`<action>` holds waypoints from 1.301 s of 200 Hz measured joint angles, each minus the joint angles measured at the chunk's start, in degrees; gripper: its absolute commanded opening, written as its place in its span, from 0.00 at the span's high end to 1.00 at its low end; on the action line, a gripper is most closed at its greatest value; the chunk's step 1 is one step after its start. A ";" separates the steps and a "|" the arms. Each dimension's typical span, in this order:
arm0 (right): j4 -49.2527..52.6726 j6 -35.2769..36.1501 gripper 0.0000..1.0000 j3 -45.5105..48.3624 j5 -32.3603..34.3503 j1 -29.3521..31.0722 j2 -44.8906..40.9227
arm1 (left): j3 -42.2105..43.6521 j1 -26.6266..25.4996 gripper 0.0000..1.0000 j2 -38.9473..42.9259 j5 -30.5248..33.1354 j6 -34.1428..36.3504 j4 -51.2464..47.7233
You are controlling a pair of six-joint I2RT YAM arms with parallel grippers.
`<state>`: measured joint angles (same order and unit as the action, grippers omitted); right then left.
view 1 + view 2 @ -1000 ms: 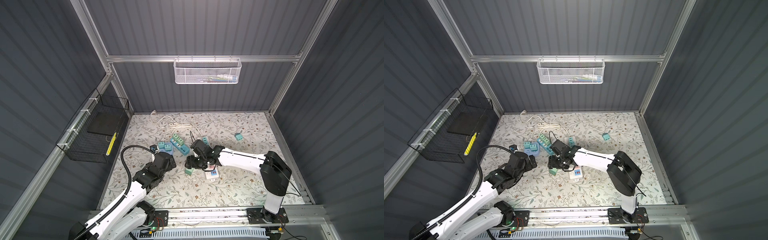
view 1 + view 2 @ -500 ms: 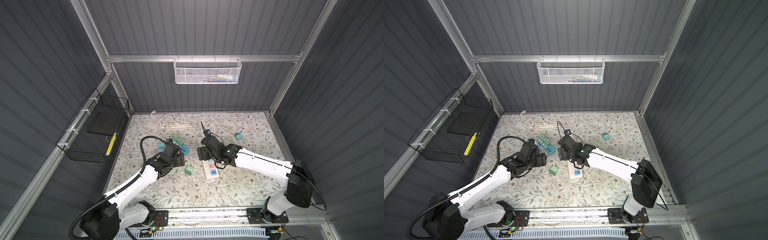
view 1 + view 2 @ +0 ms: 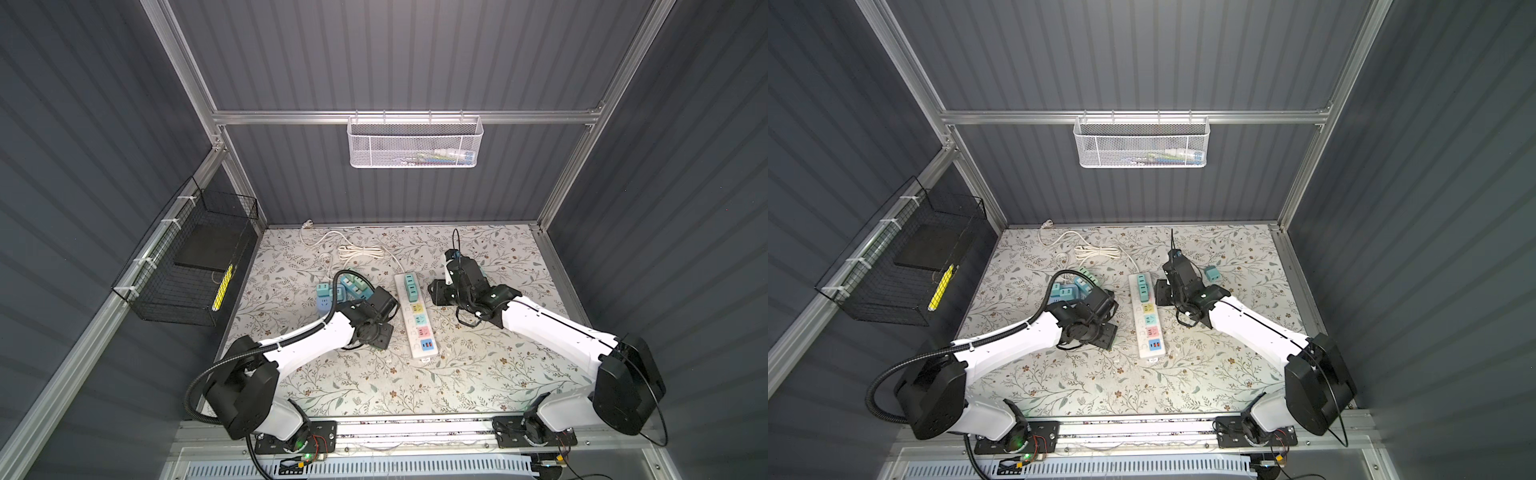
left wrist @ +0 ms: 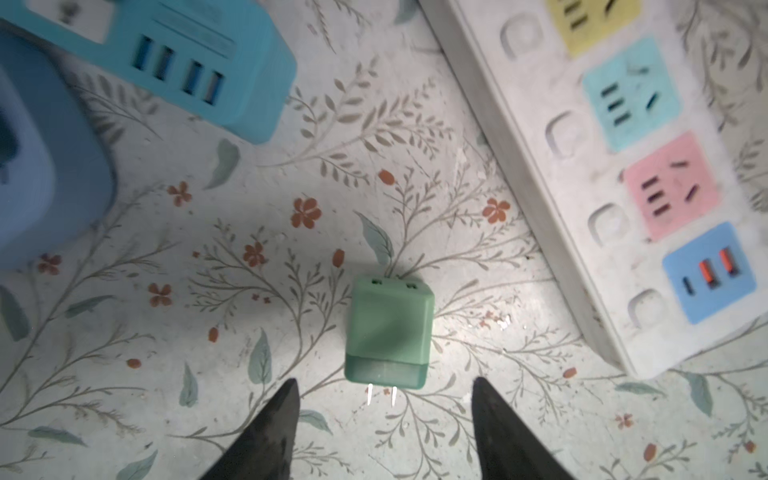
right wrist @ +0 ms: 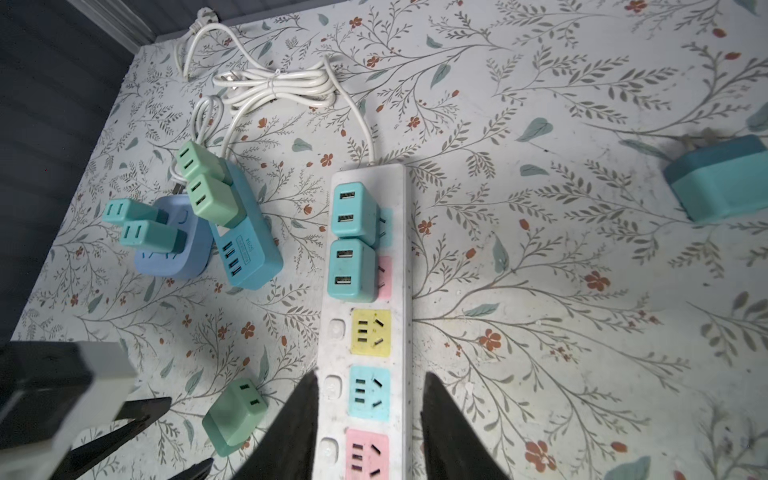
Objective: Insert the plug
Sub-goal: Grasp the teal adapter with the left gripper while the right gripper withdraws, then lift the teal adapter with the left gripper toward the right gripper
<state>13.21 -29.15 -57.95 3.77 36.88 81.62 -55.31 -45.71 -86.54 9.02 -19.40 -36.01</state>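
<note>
Floral tabletop [image 3: 478, 374]: the green plug [image 4: 388, 332] lies flat near the white power strip [image 5: 400, 332], untouched, just ahead of the left gripper [image 4: 385, 381], whose fingers are parted. The right gripper [image 5: 370, 374] is well above the tabletop, parted and empty.

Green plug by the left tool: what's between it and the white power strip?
Only bare floral mat; the left wrist view shows the green plug and power strip lying apart.

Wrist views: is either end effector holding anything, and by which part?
Left end effector: nothing; the green plug lies loose before its open tips. Right end effector is well above the tabletop; it holds nothing.
</note>
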 measured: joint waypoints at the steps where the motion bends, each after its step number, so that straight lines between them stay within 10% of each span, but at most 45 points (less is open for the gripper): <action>1: -0.02 0.00 0.58 0.04 -0.02 0.00 -0.02 | -0.07 0.00 0.35 -0.33 -0.09 0.17 -0.09; 107: -0.44 -0.26 0.56 1.51 -2.58 -0.55 -0.52 | -1.33 0.04 0.46 -9.68 -2.23 5.84 -0.20; 167: -0.24 -0.24 0.56 1.73 -3.45 -0.74 -0.55 | -1.20 0.04 0.75 -10.21 -2.23 6.29 2.49; 260: 3.15 0.31 0.52 0.00 -18.21 -0.74 -1.66 | 18.58 -1.97 0.78 19.23 -1.53 13.25 38.32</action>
<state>16.36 -28.84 -57.95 -14.44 36.14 79.96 -36.73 -47.68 -67.31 7.49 -6.15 2.31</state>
